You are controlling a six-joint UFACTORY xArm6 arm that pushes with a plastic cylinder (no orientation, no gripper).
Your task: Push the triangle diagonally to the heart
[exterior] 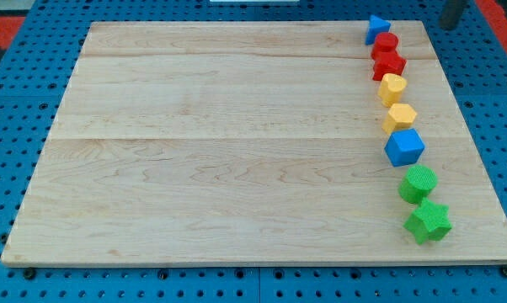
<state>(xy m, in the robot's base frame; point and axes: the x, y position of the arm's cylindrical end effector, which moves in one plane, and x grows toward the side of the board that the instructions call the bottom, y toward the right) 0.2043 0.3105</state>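
Triangle: blue, at the far right corner of the board, far end of a line of blocks.
Tip: only a dark rod end shows at the far right, off the board and right of the triangle; its very end and any gripping state cannot be told.
Red blocks: a rounded one touching the triangle, then a star just nearer.
Heart: yellow, just nearer than the star.
Yellow hexagon: next nearer.
Blue cube: next nearer.
Green blocks: a cylinder, then a star nearest.
Board: pale wood on a blue pegboard.
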